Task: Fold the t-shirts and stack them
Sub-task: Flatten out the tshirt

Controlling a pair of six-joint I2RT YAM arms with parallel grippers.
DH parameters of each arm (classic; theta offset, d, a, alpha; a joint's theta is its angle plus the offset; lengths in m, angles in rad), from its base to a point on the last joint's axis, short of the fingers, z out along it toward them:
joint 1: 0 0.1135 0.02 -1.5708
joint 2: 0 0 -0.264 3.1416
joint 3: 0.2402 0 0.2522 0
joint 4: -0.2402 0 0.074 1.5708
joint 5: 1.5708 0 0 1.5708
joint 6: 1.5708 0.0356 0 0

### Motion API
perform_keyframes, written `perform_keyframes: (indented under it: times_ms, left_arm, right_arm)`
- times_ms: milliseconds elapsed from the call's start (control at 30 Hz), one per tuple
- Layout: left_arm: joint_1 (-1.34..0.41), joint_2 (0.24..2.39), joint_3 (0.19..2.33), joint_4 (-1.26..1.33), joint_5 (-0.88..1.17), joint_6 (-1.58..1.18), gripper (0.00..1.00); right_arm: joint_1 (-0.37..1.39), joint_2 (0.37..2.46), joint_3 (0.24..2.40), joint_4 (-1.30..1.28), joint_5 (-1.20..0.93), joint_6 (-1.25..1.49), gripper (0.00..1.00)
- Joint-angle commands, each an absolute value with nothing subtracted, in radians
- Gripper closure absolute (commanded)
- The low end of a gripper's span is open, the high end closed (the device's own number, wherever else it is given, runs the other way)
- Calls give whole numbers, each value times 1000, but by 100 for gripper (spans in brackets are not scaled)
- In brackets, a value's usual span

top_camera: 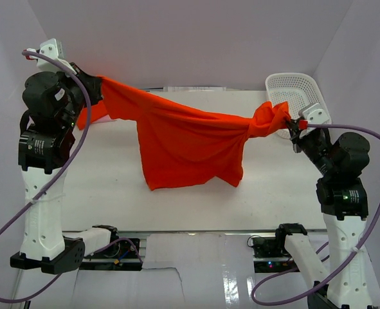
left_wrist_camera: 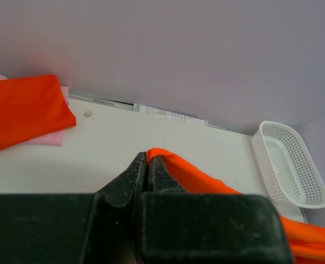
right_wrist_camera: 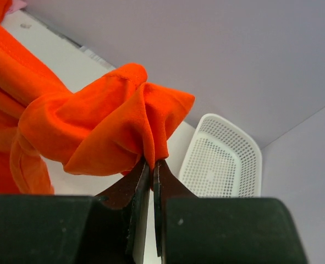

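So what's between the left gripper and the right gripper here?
One orange t-shirt, pinched by the left gripper and the right gripper, spans the whole stretch, sagging toward the table. The top view shows it.

Pretty plain box setup here: pale lavender-grey walls [top_camera: 190,38] at the back and on both sides, a matte white table [top_camera: 106,193] filling the middle, and soft, even light with only faint shadows.

plain white table [top_camera: 93,193], white mesh basket [top_camera: 292,80] parked in the far right corner, folded orange t-shirt [left_wrist_camera: 25,107] far left, sitting on some pink sheet [left_wrist_camera: 49,138]
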State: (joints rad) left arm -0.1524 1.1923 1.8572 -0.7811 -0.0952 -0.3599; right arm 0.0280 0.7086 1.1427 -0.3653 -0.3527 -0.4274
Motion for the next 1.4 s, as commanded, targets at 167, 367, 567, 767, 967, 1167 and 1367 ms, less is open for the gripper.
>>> perform_keyframes:
  times_ms: [167, 367, 567, 767, 967, 1167, 1367]
  left_arm:
    - [-147, 1206, 1959, -790, -61, -377, 100]
    - [-147, 1261, 2034, -784, 44, -406, 100]
    - [-147, 1321, 2005, -739, 372, -410, 100]
    - [-161, 1371, 1913, -669, 695, -439, 100]
    - [-277, 1427, 1888, -710, 772, -359, 100]
    - [-435, 1558, 1986, -833, 782, -261, 100]
    - [-543, 1666, 2068, -879, 848, -186, 98]
  right_arm:
    - [25, 679, 1098, -405, -356, -434, 91]
    - [25, 787, 1173, -514, -334, -442, 48]
    - [25, 926, 1412, -681, -539, -505, 30]
    - [26, 1107, 1696, -856, -926, -519, 24]
    - [28, 1178, 1740, -772, -1182, -393, 20]
    - [38, 1204, 1664, -646, -1336, -276, 19]
    - [48, 1230, 1618, -629, -1434, -285, 20]
